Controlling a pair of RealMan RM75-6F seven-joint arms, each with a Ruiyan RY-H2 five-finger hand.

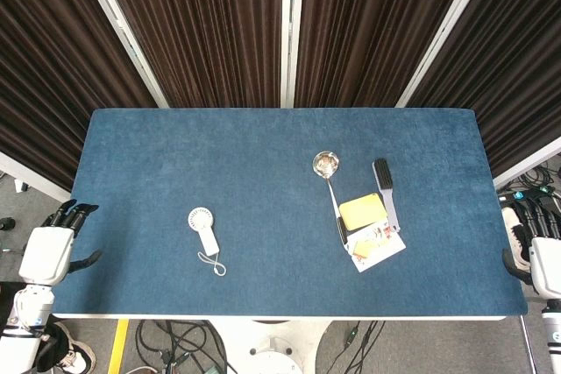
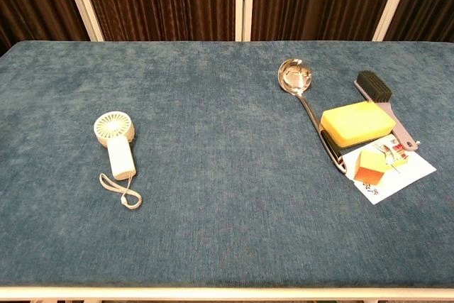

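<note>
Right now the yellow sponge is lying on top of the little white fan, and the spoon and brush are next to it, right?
Not quite. The yellow sponge lies on the handle of the big spoon, not on the little white fan. The fan sits alone, far off on the other side of the table. The brush is indeed beside the sponge. The chest view shows this best.

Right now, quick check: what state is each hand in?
Left hand: open, holding nothing, beside the table's left edge.
Right hand: holds nothing; partly cut off by the frame edge, but open.
</note>
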